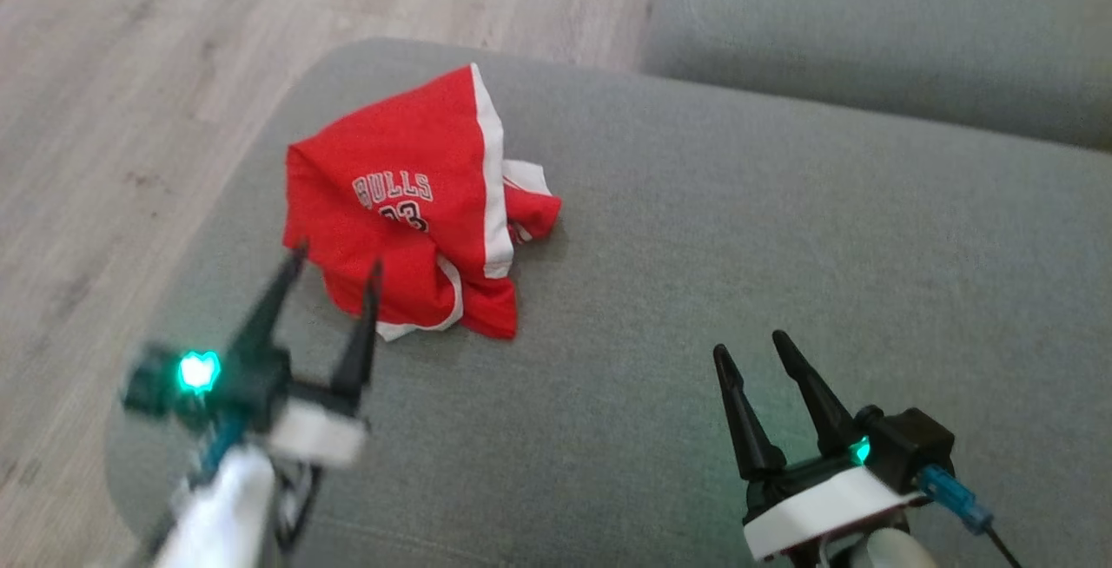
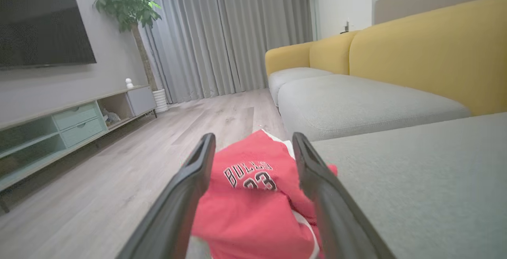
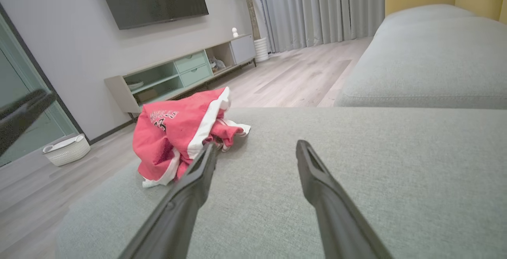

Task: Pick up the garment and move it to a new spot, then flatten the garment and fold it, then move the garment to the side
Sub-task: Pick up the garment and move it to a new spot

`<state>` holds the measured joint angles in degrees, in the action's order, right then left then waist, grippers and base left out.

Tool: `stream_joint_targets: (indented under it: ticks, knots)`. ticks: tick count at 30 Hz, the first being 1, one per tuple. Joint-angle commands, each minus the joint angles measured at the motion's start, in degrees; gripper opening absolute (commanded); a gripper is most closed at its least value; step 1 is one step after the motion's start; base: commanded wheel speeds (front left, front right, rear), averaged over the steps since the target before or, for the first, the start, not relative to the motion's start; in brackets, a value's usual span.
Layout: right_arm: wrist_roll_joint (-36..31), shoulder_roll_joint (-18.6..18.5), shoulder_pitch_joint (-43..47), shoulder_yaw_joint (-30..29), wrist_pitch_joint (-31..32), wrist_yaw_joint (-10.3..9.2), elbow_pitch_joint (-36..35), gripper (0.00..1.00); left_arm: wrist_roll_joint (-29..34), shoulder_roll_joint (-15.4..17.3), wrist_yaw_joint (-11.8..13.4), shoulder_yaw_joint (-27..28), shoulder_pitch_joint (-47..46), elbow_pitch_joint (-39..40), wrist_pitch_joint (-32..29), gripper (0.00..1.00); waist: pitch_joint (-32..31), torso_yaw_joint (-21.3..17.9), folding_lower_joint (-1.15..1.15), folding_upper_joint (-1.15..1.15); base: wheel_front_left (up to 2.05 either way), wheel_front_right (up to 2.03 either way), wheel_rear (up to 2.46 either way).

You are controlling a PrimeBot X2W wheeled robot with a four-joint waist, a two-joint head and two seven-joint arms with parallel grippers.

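**Crumpled garment before the first pick.** The red garment (image 1: 417,203), a jersey with white trim and a printed team name and number, is shown heaped in a loose mound on the grey sofa seat (image 1: 738,229). It lies close to the rounded corner that borders the wooden floor (image 1: 104,73). No part of it is laid flat, so the flattening and folding steps are judged not yet begun.

The left gripper (image 1: 337,257) is placed at the near edge of the mound, its fingers spread wide and nothing gripped. In the left wrist view the cloth is framed between the two fingers, a placement judged to prepare a pinch on the upper folds. Whether the fingertips touch the cloth cannot be told, as this gripper is blurred in the head view.

The right gripper (image 1: 749,342) is held well apart to the right over bare upholstery, its fingers likewise spread and empty. It is presumably reserved for a second hold.

**Containers.** A white basket (image 3: 65,148) stands on the floor by the wall, and its inside cannot be seen from this angle. The low cabinet (image 3: 178,73) has open compartments in which a few small items are seen but cannot be identified.
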<state>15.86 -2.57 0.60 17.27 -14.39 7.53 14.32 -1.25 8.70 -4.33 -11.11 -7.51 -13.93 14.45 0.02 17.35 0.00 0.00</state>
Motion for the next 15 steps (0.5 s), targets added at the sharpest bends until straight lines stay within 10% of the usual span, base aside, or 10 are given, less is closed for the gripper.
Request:
stream_joint_targets:
  ticks: [1, 15]
  knots:
    - [-1.0, -0.3, -3.5, 1.0, -0.6, -0.04, -1.8, 1.0, 0.4, 2.6, -1.0, 1.5, -9.0, -0.7, -1.0, 1.0, 2.6, -1.4, 0.0, 0.0, 0.0, 0.0, 0.0]
    - [-5.0, -0.3, -9.0, 1.2, -0.6, -0.04, -3.2, 1.0, -13.1, 13.6, -3.1, -10.6, -38.9, -23.6, -18.1, 1.0, 14.1, -6.6, 0.0, 0.0, 0.0, 0.0, 0.0]
